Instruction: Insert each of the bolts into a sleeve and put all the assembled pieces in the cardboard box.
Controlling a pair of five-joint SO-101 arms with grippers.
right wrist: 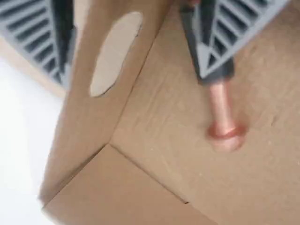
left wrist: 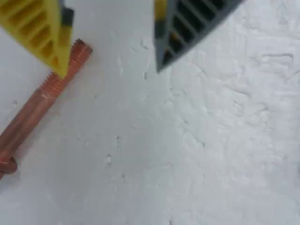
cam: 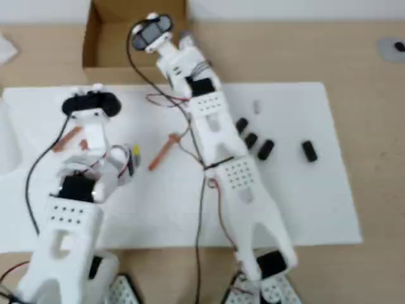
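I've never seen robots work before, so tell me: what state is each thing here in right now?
cardboard box: top open.
left gripper: open.
right gripper: open at the box.
sleeved bolt: assembled, inside the box.
bare bolt: unsleeved, lying flat.
loose sleeves: empty, lying flat.

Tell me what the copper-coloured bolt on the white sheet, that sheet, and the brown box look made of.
Copper-coloured bolt: likely metal, with a coppery satin sheen and cut threads at one end. White sheet: possibly foam or paper, matte with a pitted texture. Brown box: cardboard, with a matte fibrous face and folded seams.
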